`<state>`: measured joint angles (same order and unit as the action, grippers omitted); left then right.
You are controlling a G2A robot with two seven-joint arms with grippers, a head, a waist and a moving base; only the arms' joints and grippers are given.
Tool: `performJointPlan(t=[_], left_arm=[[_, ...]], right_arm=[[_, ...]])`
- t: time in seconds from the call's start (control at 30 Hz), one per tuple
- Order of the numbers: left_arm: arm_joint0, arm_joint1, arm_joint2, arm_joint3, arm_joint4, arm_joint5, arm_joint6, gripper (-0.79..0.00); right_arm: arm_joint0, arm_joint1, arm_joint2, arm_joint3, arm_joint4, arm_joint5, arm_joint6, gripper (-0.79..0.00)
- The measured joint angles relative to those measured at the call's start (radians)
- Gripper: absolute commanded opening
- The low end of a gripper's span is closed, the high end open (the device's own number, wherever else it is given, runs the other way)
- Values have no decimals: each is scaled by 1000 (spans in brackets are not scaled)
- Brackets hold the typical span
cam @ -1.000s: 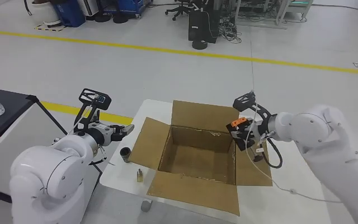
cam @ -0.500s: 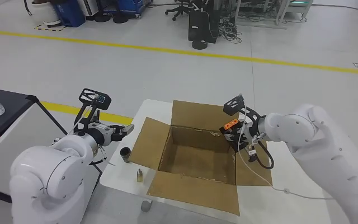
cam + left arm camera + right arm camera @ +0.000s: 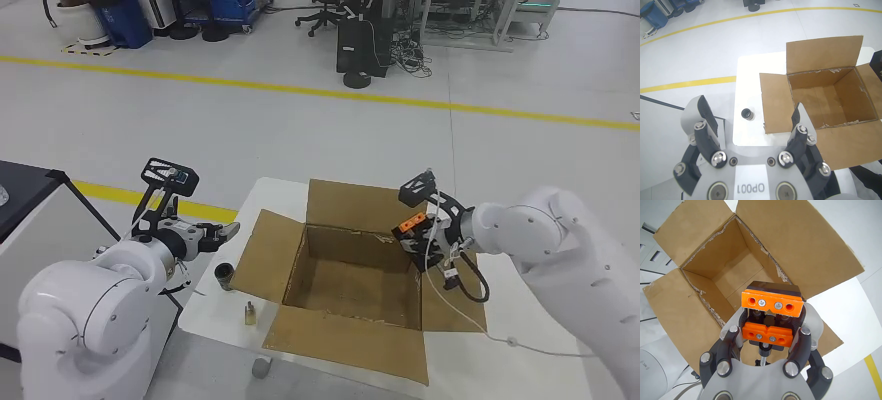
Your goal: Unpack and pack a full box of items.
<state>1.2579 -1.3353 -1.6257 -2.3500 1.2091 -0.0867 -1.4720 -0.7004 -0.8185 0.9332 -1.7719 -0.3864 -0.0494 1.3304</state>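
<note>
Clamped in right gripper (image 3: 771, 319) above right wall of cardboard box (image 3: 702, 256): small bench vise (image 3: 772, 303). Probably heavy, rigid; best held by black body. Left gripper (image 3: 750, 102) spread wide, holding nothing.

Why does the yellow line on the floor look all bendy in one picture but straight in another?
Left wrist view: a wide lens bows the yellow line into an arc. Top view: it runs nearly straight. Right wrist view: the box flaps flare out toward the edges, and the vise in the right gripper looms large, being close to the lens.
</note>
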Motion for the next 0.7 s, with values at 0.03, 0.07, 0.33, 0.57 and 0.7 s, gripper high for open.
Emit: performJointPlan(t=[0.03,0.07,0.33,0.57,0.7], left_arm=[[0,0,0,0,0,0,0,0],[0,0,0,0,0,0,0,0],[0,0,0,0,0,0,0,0],[0,0,0,0,0,0,0,0],[0,0,0,0,0,0,0,0]], right_arm=[[0,-2,-8,-7,-11,-14,-11,-785],[3,-4,-14,-9,-11,-26,-18,-785],[73,-42,-102,57,-6,-157,-78,-785],[153,-96,-220,171,14,-299,-114,-785],[194,-130,-291,230,-8,-350,-130,-785]])
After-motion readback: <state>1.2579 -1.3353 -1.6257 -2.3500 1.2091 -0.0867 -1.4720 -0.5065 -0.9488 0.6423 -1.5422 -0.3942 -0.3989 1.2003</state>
